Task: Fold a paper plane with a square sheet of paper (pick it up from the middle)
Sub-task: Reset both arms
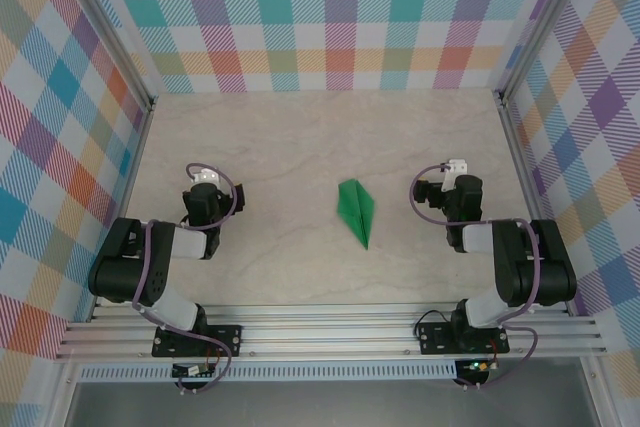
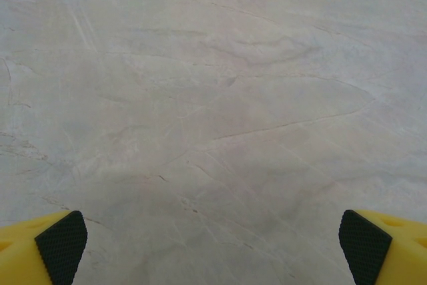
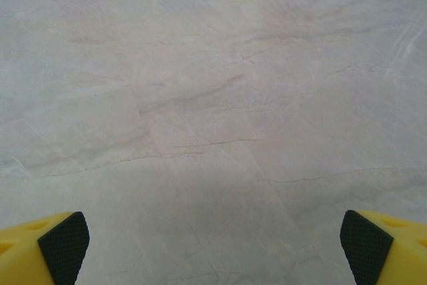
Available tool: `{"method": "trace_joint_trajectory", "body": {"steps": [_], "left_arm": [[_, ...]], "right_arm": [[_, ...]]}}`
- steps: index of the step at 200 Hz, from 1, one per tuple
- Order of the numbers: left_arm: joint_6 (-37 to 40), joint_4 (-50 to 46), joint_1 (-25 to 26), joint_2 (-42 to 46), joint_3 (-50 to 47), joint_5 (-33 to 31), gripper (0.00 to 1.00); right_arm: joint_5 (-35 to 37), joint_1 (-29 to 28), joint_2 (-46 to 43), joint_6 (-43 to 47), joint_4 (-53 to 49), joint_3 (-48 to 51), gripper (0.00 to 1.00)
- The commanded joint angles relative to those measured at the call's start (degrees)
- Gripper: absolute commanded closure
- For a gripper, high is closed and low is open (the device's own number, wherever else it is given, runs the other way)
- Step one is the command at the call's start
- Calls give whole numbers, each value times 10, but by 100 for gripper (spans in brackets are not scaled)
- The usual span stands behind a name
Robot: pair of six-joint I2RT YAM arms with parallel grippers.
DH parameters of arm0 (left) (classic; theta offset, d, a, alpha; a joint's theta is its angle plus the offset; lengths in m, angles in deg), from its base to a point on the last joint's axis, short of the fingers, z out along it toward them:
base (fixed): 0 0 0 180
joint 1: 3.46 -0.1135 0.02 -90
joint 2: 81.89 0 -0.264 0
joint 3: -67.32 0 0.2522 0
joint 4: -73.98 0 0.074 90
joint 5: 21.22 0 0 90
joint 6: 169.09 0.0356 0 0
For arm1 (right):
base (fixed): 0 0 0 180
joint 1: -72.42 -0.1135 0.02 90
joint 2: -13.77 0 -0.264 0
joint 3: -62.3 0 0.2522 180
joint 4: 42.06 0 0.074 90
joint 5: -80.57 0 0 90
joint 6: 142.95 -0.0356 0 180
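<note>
- Pastel plaid walls [image 1: 330, 17] box in a pale, marble-veined surface [image 1: 280, 137].
- Out in the middle lies the bright green paper plane [image 1: 357, 212], a slim folded dart lying flat, its point aimed at the near edge.
- Left gripper [image 2: 213, 248]: jaws spread wide, black pads [image 2: 61, 248] on yellow fingers, nothing between them.
- Right gripper [image 3: 213, 248]: same story, wide open, holding nothing.
- The plane sits between both arms, nearer the right one, touching neither.
</note>
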State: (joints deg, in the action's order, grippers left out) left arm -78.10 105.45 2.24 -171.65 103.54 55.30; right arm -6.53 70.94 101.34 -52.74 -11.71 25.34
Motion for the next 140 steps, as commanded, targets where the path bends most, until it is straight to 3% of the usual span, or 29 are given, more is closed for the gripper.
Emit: {"method": "trace_joint_trajectory", "body": {"steps": [1, 30, 140], "left_arm": [[-8, 29, -8, -2, 7, 19, 0], [-17, 45, -1, 1, -2, -29, 0], [-17, 43, 1, 1, 0, -28, 0]], "right_arm": [[-13, 4, -1, -10, 24, -4, 0], [-13, 3, 0, -10, 24, -4, 0], [-13, 5, 0, -10, 23, -4, 0]]}}
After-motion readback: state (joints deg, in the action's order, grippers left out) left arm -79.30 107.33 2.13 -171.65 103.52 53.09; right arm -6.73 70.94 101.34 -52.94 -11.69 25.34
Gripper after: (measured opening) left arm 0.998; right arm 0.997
